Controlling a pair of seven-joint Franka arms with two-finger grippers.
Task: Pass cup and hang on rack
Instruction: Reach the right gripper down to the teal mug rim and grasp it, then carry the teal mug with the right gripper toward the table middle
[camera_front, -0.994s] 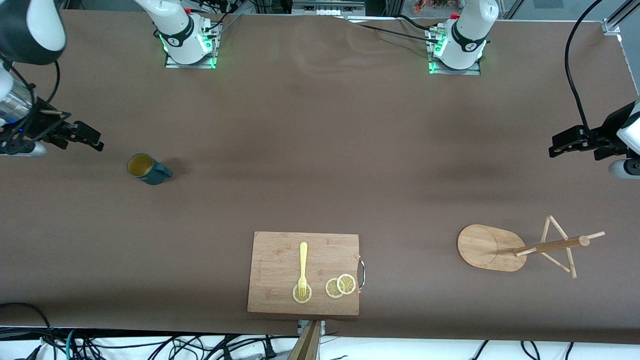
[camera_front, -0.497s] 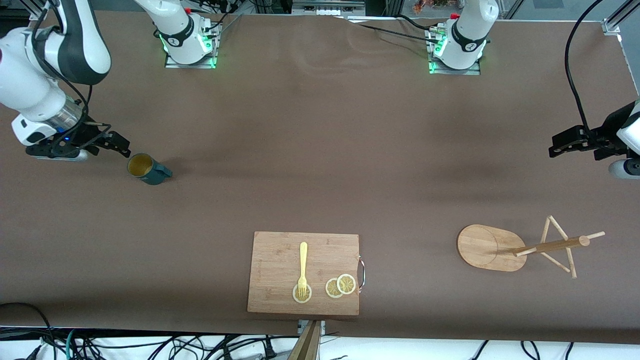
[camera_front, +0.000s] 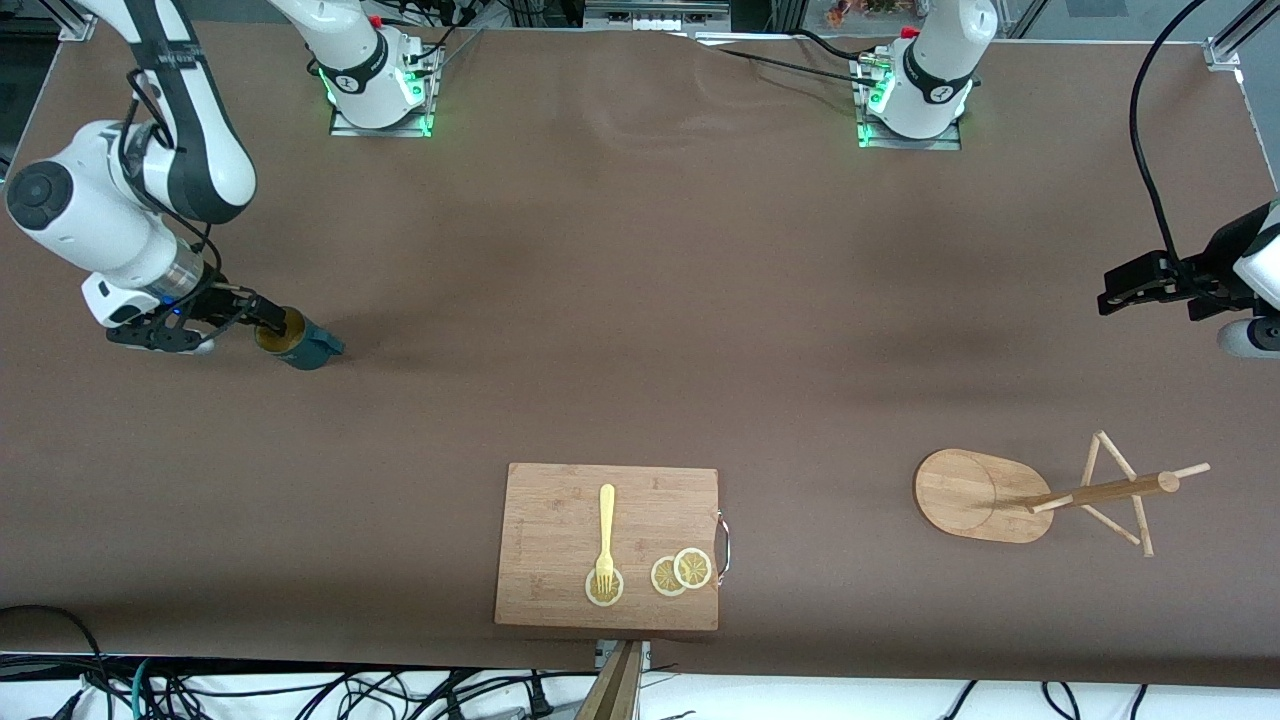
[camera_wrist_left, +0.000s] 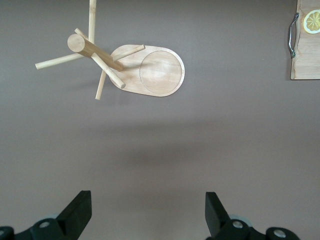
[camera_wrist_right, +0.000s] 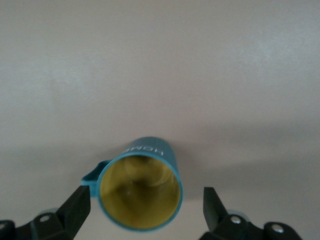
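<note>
Cup (camera_wrist_right: 140, 192), mirrored lettering, below open right claw (camera_wrist_right: 145, 212)

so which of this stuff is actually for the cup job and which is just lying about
For the job:
- cup, upright, below the open right claw's fingers
- rack, toward the left arm's end
- left claw, open, waiting

Lying about:
- cutting board
- fork
- lemon slices

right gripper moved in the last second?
Yes. The right gripper came in from the right arm's end of the table and is now coming down open toward the cup, which has stayed put.
</note>
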